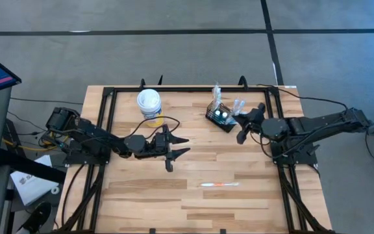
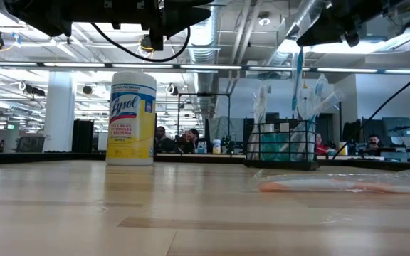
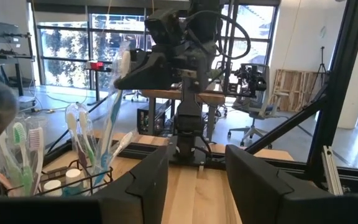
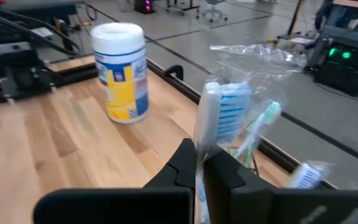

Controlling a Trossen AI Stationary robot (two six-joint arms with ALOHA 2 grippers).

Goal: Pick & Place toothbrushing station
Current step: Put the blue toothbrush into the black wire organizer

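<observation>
Right fingers (image 4: 199, 163) pinch a wrapped brush (image 4: 219, 115) above caddy (image 1: 221, 116); lower straight in. Left fingers (image 1: 177, 146) spread, idle.

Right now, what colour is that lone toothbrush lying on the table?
The toothbrush looks orange and white inside a clear wrapper, seen best in the low view.

The setting is a large open-plan robotics lab or workshop. The wooden table (image 1: 193, 169) sits on a grey concrete floor (image 1: 174, 52) marked with dark tape lines. Beyond the table's far edge stand workbenches with monitors and seated people (image 2: 164, 139) under exposed ceiling ducts (image 2: 240, 28). Tall windows (image 3: 67, 53), office chairs (image 3: 260, 112) and wooden pallets (image 3: 297, 87) fill the room.
</observation>
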